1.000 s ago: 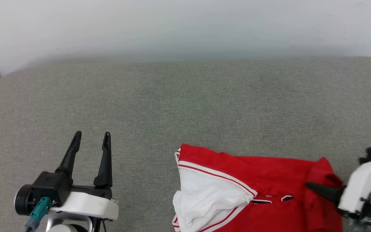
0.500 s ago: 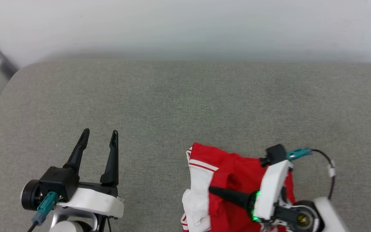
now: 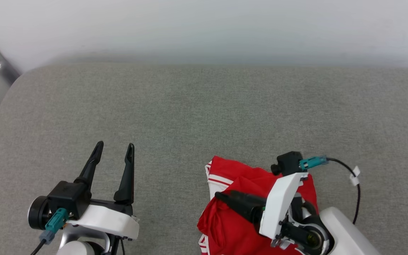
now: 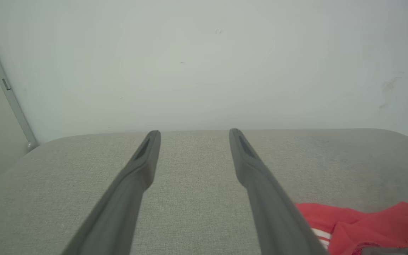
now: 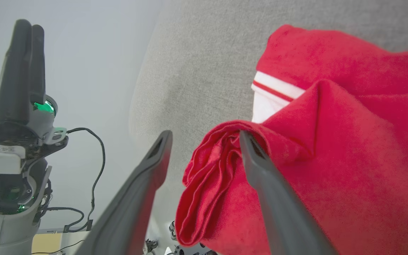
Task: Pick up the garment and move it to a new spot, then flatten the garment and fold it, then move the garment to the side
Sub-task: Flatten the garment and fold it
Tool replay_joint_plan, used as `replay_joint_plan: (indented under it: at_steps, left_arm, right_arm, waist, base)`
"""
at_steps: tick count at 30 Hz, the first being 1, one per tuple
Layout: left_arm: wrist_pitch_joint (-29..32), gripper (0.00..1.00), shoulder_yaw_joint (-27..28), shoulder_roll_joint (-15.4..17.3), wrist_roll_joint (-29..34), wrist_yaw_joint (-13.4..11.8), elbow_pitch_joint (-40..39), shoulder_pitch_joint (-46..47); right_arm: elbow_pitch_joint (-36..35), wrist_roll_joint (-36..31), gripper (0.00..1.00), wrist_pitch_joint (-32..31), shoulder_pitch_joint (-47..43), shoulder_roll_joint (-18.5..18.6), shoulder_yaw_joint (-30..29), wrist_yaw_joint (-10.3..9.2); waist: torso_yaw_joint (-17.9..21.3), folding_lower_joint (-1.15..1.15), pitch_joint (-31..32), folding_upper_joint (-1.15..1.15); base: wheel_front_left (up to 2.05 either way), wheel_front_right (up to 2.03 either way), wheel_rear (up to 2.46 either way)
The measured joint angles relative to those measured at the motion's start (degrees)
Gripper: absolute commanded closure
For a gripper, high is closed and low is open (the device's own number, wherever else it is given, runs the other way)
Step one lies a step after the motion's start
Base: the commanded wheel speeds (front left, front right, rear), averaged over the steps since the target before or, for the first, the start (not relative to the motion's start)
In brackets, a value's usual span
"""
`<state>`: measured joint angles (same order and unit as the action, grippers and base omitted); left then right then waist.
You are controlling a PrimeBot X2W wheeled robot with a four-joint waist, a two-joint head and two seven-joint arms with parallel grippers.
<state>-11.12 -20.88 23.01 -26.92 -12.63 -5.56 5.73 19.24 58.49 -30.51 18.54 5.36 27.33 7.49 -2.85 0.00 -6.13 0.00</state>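
The right gripper [image 5: 204,136] had its jaws spread apart and clamped on nothing. A rolled fold of the red jersey shirt [image 5: 349,159] lay in the gap between them, pressed against the jaw on that view's right. Just beyond that jaw's tip showed a white sleeve band [image 5: 273,90] with a thin red stripe, and beyond that more red cloth. From the head camera the right gripper [image 3: 221,195] lay low over the bunched shirt [image 3: 225,226], its jaws pointing towards the left arm. The shirt sat in a crumpled heap on the grey fabric cushion [image 3: 204,113], directly under and around those jaws.

The left gripper [image 3: 114,145] was well apart from the shirt, its jaws likewise parted and empty above bare cushion. In its own wrist view [image 4: 194,132], a corner of the shirt [image 4: 367,219] lay outside the jaw on the right, near its base. Past both sets of tips ran open cushion, then a pale wall [image 3: 204,28].
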Motion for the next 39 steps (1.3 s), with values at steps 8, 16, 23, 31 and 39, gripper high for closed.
replay_joint_plan:
  at_steps: [8,16,23,31,39]
  left_arm:
    - [-0.15,0.0,0.05,0.34,-0.13,-0.23,0.88,-0.79]
    - [-0.88,0.0,0.62,0.04,-0.46,-1.53,1.01,-1.99]
    - [-2.07,0.0,0.36,-0.24,-0.03,-1.14,2.61,-2.13]
    - [-3.19,0.0,0.69,-0.2,0.47,-0.62,5.53,-3.05]
    - [-3.61,0.0,1.22,-0.42,0.69,-0.35,6.72,-3.92]
  right_arm:
    - [-3.57,-16.3,0.0,13.44,1.38,9.15,0.11,0.01]
    - [-4.81,-34.72,0.0,23.93,-4.96,11.21,-16.14,0.01]
    - [-14.48,-44.64,0.0,30.69,-14.06,9.02,-29.74,0.0]
    - [-25.19,-47.92,0.0,31.15,-21.93,3.47,-31.43,0.0]
    - [-29.39,-48.78,0.0,29.36,-25.4,0.52,-31.04,0.01]
  waist:
    - [1.5,0.0,1.64,0.0]
    - [2.44,0.0,3.39,0.0]
    - [2.36,0.0,4.39,0.0]
    - [2.82,0.0,5.33,0.0]
    - [3.66,0.0,5.75,0.0]
  base:
    - [0.0,0.0,0.0]
    - [0.0,0.0,0.0]
    - [0.0,0.0,0.0]
    - [0.0,0.0,0.0]
    - [0.0,0.0,0.0]
